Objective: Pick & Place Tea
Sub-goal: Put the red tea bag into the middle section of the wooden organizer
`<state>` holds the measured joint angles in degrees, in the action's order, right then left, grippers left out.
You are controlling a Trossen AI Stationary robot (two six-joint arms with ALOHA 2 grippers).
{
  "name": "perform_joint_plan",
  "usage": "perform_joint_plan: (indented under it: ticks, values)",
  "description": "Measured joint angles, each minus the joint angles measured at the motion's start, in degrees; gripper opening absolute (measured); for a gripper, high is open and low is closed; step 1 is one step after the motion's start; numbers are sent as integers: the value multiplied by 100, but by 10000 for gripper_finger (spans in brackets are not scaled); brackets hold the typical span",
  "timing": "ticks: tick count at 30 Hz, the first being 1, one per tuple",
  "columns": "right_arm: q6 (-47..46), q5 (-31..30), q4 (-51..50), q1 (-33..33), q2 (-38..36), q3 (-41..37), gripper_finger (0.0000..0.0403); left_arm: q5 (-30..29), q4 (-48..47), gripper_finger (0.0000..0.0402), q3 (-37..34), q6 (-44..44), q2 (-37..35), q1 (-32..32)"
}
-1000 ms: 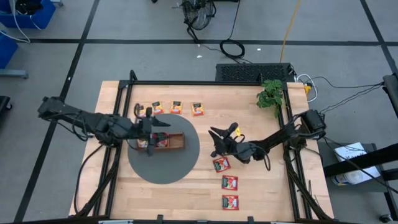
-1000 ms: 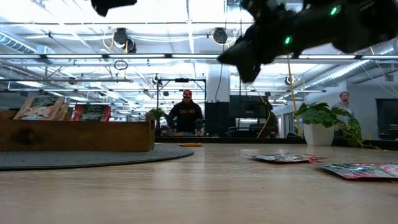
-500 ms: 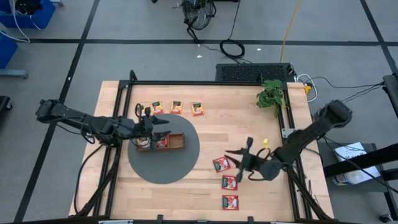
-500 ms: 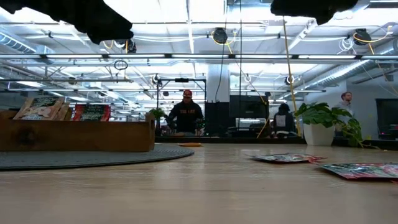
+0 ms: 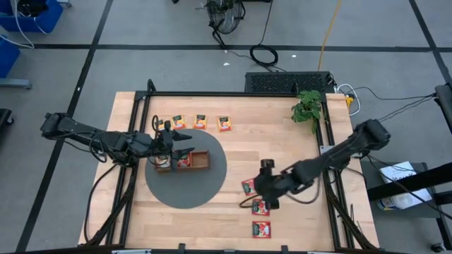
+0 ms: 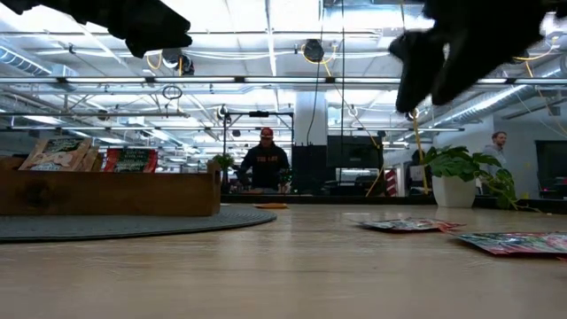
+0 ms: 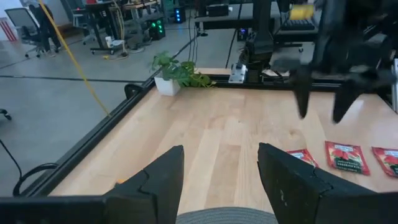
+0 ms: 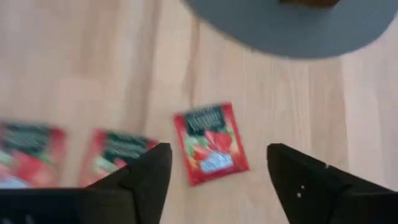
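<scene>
High view: the right hand (image 5: 262,192) hangs with its fingers spread and nothing between them, over the red tea packets (image 5: 251,186) lying in a row on the bench (image 5: 282,134). The left hand (image 5: 178,143), likewise spread and bare, sits above the wooden tray (image 5: 200,161) on the grey round mat (image 5: 212,183). Four orange-yellow packets (image 5: 200,121) lie beyond the mat.
</scene>
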<state>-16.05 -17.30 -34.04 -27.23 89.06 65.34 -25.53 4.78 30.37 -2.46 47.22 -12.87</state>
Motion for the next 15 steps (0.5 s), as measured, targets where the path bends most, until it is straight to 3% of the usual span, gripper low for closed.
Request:
perform_joint_plan:
  ticks: [9,15]
  values:
    - [392,1164,-5,738,1182,-13,255,-1,0,207,0,1,0,-1]
    - [941,1450,233,935,1586,-13,260,-1,-2,207,0,2,0,1]
